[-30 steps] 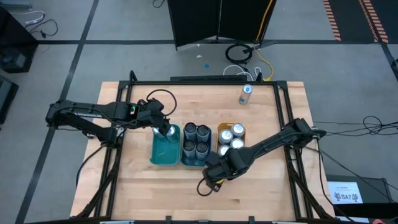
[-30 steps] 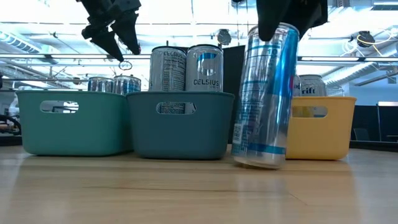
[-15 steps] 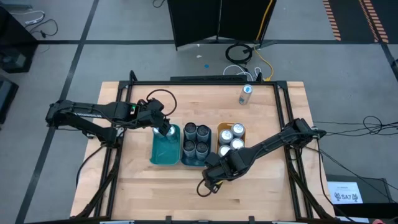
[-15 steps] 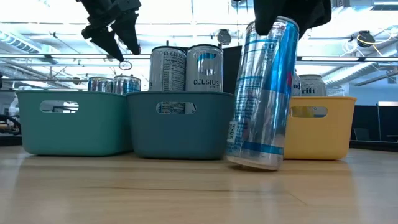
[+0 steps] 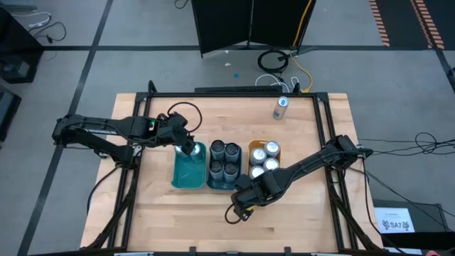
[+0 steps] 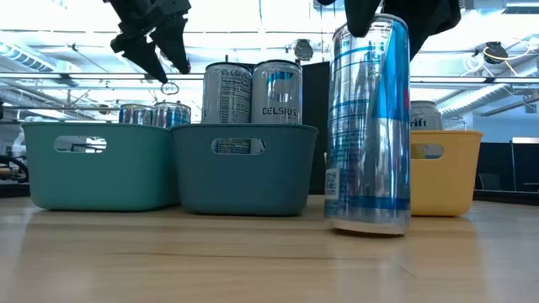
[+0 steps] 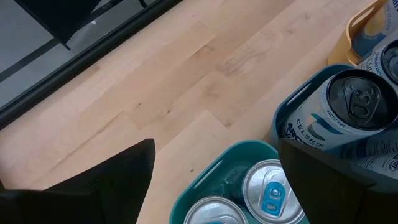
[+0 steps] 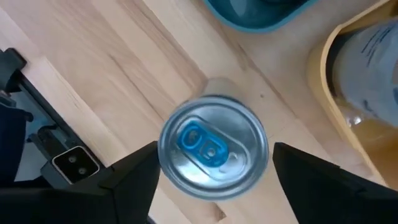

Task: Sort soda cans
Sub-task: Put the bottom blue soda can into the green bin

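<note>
A tall silver-and-blue soda can (image 6: pixel 369 126) stands upright on the wood in front of the trays. My right gripper (image 8: pixel 216 149) is open above it, pointing down, with one finger on each side of the can's top (image 8: pixel 213 146). My left gripper (image 7: pixel 214 186) hangs open over the far end of the teal tray (image 5: pixel 186 174), above two silver cans with blue tabs (image 7: pixel 270 193). The dark blue tray (image 5: pixel 223 167) holds several Celsius cans (image 6: pixel 253 93), and the yellow tray (image 6: pixel 438 172) holds silver cans. One more can (image 5: pixel 281 108) stands alone near the table's far edge. My right gripper comes at the can's top rim (image 8: pixel 168 134) from above, a finger on either side. A thin gap shows at one finger; whether the other finger touches the rim, I cannot tell. The can stands upright on its own base on the table.
The three trays stand side by side across the middle of the table. My right gripper's cable loop (image 5: pixel 234 212) hangs close to the can at the near side. Bare wood (image 5: pixel 298 220) lies right of the can, toward the near edge.
The silver-and-blue can, which leaned over on its bottom edge, has come upright and now stands flat on the table. My right gripper has rolled a little over the can's top, and its fingers now stand wider apart.
</note>
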You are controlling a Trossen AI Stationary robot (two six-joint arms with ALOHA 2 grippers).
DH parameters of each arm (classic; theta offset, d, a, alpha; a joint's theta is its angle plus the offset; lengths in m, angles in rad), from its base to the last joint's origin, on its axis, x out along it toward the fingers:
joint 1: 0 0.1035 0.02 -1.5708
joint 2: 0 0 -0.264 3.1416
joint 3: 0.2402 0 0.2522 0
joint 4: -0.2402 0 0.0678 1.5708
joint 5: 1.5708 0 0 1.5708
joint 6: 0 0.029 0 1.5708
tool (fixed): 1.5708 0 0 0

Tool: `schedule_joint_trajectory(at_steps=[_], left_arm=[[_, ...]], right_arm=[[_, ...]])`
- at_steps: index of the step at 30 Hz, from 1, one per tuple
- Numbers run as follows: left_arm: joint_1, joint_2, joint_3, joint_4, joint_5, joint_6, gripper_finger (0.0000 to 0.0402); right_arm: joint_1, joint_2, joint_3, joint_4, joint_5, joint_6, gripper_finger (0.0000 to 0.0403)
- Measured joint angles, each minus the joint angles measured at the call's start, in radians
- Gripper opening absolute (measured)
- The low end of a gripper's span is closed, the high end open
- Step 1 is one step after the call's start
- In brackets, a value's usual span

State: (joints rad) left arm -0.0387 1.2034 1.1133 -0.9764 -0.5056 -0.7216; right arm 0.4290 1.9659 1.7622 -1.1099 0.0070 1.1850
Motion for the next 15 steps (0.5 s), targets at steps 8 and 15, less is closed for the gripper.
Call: schedule_joint_trajectory(at_steps=[8, 15], left_arm=[[0.000, 0.000, 0.000, 0.000, 0.000, 0.000, 0.0350], [0.000, 0.000, 0.000, 0.000, 0.000, 0.000, 0.0350]], right_arm=[[0.000, -0.036, 0.000, 0.002, -0.010, 0.009, 0.0306], [0.005, -0.102, 0.000, 0.000, -0.005, 0.009, 0.0306]])
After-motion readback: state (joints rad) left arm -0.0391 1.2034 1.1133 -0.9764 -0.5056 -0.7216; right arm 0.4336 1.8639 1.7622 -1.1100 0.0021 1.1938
